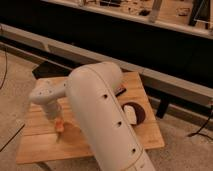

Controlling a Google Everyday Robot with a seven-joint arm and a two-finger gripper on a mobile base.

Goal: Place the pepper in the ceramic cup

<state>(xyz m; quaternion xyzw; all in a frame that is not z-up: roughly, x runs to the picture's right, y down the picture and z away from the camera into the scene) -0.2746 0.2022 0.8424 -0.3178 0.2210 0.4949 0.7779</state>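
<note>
The pepper (59, 127) is a small orange piece on the left part of the wooden table (145, 137). My gripper (56, 119) hangs from the white wrist directly over the pepper, at or touching it. The ceramic cup (135, 114) is a low dark brown cup with a whitish patch inside, standing on the right part of the table and partly hidden behind my big white arm (102, 115).
A small flat black object (120, 91) lies on the table behind the arm, near the far edge. A long dark counter front (150, 45) runs behind the table. Cables lie on the floor at the left and right.
</note>
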